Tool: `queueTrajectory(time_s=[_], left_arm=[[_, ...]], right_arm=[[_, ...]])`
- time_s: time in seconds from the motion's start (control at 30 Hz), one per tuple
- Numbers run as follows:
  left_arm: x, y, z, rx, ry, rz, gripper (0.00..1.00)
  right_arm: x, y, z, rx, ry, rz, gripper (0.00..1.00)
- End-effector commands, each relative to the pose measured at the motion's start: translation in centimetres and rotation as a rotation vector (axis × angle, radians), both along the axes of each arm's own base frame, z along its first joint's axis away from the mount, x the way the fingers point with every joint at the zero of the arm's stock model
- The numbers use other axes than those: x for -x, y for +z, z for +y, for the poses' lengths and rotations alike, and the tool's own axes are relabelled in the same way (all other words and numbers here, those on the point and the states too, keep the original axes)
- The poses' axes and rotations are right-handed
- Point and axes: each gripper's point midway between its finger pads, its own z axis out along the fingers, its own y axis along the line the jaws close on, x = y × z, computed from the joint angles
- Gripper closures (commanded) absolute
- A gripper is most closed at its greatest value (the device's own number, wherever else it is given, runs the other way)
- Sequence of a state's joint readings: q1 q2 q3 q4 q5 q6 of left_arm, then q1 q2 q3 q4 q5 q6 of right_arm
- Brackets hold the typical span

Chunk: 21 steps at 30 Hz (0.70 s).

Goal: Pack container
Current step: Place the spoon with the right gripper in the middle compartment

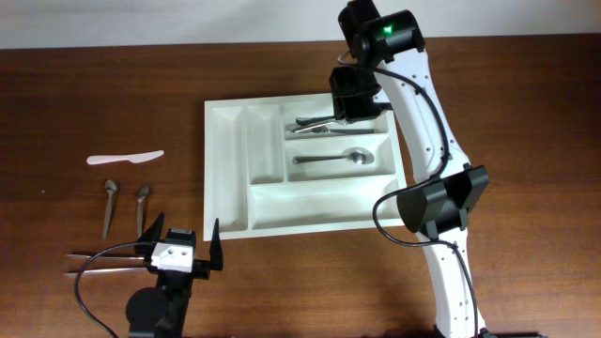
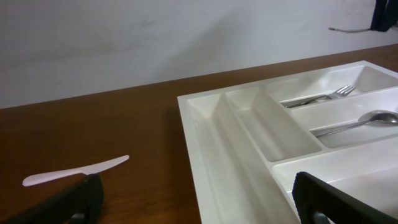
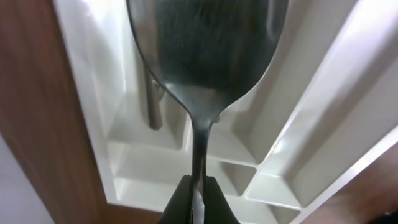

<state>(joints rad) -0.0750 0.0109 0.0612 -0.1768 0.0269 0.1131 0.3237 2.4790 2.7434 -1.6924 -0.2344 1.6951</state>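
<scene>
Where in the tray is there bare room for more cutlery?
Bare: the container's two narrow left slots and wide bottom bay. Crowded: top bay, a fork under the right end effector's held spoon; middle bay, another spoon.

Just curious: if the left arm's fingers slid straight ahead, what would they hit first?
Probably the white wall behind the table, straight ahead of the left gripper; depth is unclear, so it might slip past.

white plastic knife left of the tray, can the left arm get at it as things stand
Probably yes. The left gripper is open and empty, and the white plastic knife lies flat with nothing on it. Between them lie two small spoons, but coming from above should clear those.
</scene>
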Motion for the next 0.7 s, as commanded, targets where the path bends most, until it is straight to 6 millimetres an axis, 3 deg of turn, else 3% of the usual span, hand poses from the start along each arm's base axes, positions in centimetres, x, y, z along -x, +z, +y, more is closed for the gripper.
queueTrajectory(time_s=[0.0, 0.33, 0.37, 0.43, 0.67], left_arm=[[0.0, -0.3, 0.0, -0.015, -0.007, 0.001, 0.01], [0.0, -0.3, 0.0, -0.014, -0.007, 0.001, 0.01], [0.0, -0.3, 0.0, -0.014, -0.007, 0.001, 0.01], [0.0, -0.3, 0.0, -0.014, -0.007, 0.001, 0.01], [0.0, -0.3, 0.0, -0.014, -0.007, 0.001, 0.01]], right_arm=[[1.2, -0.1, -0.1, 0.017, -0.044, 0.046, 0.96], [3.6, -4.3, -0.9, 0.084, -0.041, 0.208, 0.95], [3.6, -4.4, -1.1, 0.093, -0.040, 0.209, 0.93], [3.5, -4.6, -1.5, 0.119, -0.038, 0.202, 0.79], [3.0, -4.7, -2.8, 0.178, -0.024, 0.174, 0.67]])
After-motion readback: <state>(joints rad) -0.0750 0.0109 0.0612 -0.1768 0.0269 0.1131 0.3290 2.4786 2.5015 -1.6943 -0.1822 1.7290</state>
